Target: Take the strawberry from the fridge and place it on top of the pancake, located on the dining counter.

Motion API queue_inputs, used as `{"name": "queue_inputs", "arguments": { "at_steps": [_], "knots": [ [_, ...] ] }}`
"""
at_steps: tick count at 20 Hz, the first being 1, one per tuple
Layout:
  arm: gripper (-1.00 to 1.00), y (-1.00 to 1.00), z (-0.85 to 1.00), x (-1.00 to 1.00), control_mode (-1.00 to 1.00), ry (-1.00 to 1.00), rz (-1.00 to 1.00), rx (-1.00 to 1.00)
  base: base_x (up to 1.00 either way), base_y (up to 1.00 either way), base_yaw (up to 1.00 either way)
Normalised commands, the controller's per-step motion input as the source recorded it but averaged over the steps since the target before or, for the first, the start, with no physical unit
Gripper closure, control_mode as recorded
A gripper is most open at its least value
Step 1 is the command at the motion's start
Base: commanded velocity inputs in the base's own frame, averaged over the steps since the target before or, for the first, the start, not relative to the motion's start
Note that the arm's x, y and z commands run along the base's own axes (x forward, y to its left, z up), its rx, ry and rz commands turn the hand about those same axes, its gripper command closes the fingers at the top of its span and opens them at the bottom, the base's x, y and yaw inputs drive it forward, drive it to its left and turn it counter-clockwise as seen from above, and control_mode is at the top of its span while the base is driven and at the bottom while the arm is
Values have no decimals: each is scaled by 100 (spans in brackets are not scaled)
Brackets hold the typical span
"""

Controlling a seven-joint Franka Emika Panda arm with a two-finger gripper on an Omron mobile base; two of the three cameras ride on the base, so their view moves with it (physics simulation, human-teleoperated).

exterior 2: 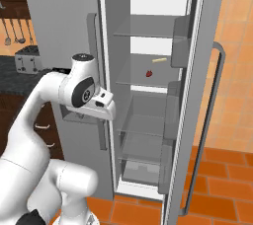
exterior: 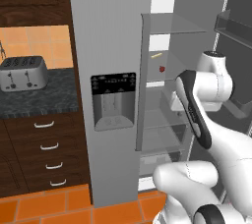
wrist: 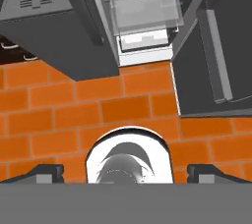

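The grey fridge (exterior: 108, 26) stands with its right door (exterior 2: 210, 31) swung wide open. The strawberry (exterior: 162, 69) (exterior 2: 149, 73), tiny and red, lies on a glass shelf in the middle of the open compartment, just below a thin yellow stick (exterior 2: 158, 60). My hand (exterior 2: 102, 103) hangs in front of the fridge, lower than that shelf and left of the opening, pointing down at the floor. In the hand view my gripper (wrist: 126, 173) is open, its tips far apart with nothing between them. The pancake and the dining counter are out of view.
A toaster (exterior: 23, 73) sits on the dark wall counter (exterior: 44, 102) left of the fridge, above drawers (exterior: 49, 147). The open door's long handle (exterior 2: 207, 125) juts out at the right. Orange tile floor (wrist: 98, 105) lies below. A drawer (wrist: 142, 2) sits low inside the fridge.
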Motion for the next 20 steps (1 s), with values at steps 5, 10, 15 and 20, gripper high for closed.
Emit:
{"name": "queue_inputs", "arguments": {
  "at_steps": [5,10,15,20],
  "knots": [
    [-100,25,47,-90,-100,0,6,0,0,0,0],
    [-100,49,18,-71,-100,-2,8,-9,0,0,0],
    [-100,19,-5,-15,-100,0,5,-2,0,0,0],
    [-100,0,-3,0,-100,0,0,0,0,0,0]
  ]
}}
